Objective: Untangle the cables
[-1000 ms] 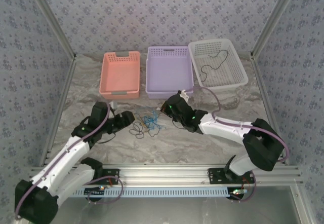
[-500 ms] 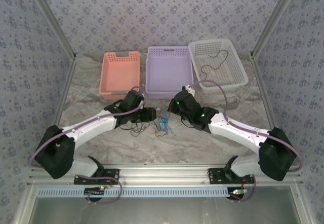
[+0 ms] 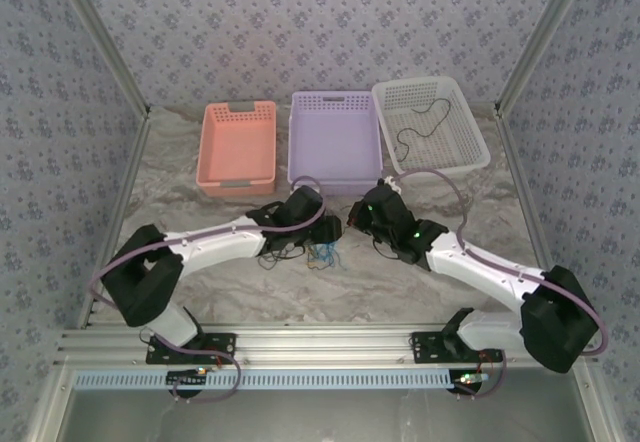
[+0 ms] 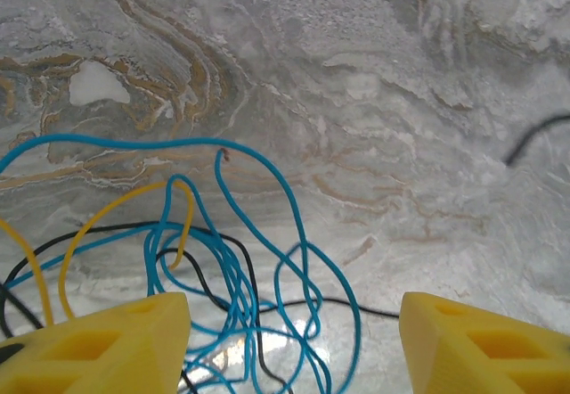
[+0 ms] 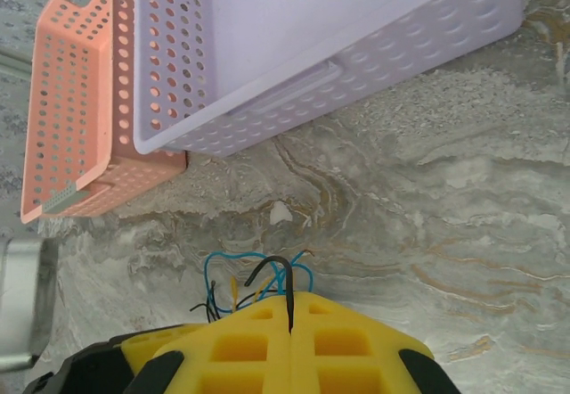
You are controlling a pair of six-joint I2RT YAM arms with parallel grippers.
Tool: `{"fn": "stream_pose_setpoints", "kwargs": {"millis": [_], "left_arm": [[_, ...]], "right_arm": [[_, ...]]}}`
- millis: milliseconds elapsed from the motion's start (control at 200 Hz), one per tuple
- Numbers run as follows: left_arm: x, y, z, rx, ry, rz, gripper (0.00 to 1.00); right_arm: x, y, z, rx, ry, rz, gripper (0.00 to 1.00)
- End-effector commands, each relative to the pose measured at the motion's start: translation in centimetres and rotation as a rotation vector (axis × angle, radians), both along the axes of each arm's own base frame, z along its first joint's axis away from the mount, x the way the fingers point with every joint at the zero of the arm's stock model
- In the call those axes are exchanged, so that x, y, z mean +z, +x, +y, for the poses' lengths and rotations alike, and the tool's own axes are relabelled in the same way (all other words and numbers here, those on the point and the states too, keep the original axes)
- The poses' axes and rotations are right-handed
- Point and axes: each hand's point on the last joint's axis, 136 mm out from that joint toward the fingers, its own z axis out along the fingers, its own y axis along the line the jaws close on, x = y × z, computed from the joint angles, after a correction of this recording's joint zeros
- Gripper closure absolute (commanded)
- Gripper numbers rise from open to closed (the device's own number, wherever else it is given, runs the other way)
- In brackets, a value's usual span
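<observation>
Yellow-fingered, the left gripper [image 4: 292,323] hung partly open and empty over the tangled cables [image 4: 236,274], blue, yellow and black, lying on the marbled worktop [image 4: 356,100] before the purple basket [image 3: 335,142]. Just right of it, the right gripper [image 5: 289,309] was pinched shut on a black cable [image 5: 288,287] leading out of that tangle.

Left arm [image 3: 215,245] stretched toward 2 o'clock, left gripper [image 4: 294,314] with fingers spread, right arm [image 3: 480,267] reaching toward 10 o'clock, right gripper [image 5: 289,303] pinched onto a black cable [image 5: 284,274]
</observation>
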Motion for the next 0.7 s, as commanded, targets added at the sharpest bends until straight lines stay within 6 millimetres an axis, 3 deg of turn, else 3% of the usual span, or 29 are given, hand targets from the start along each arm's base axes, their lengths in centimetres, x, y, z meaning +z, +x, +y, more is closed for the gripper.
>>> {"fn": "stream_pose_setpoints", "kwargs": {"millis": [0,295,355,410,440,560,695], "left_arm": [[0.2,1.2,-0.7,0.046,-0.007,-0.014,0.37],[-1.5,2.0,-2.7,0.051,0.042,0.026,0.45],[-1.9,2.0,-3.1,0.044,0.050,0.029,0.60],[-2.2,2.0,-2.7,0.056,0.076,0.021,0.86],[-2.3,2.0,-2.0,0.071,0.105,0.016,1.00],[-1.4,2.1,2.8,0.166,0.206,-0.050,1.00],[-0.3,1.5,9.4,0.252,0.240,-0.070,1.00]], "right_arm": [[1.0,-0.2,0.0,-0.005,0.064,-0.017,1.00],[1.8,-0.8,-0.7,-0.018,0.097,-0.032,1.00],[2.0,-0.8,-0.8,-0.023,0.099,-0.038,1.00],[2.2,-0.8,-1.2,-0.030,0.093,-0.043,1.00],[2.3,-0.7,-1.5,-0.032,0.088,-0.048,1.00],[3.5,-0.3,-3.9,-0.066,0.047,-0.070,1.00],[7.5,-0.1,-7.5,-0.109,0.005,-0.152,1.00]]}}
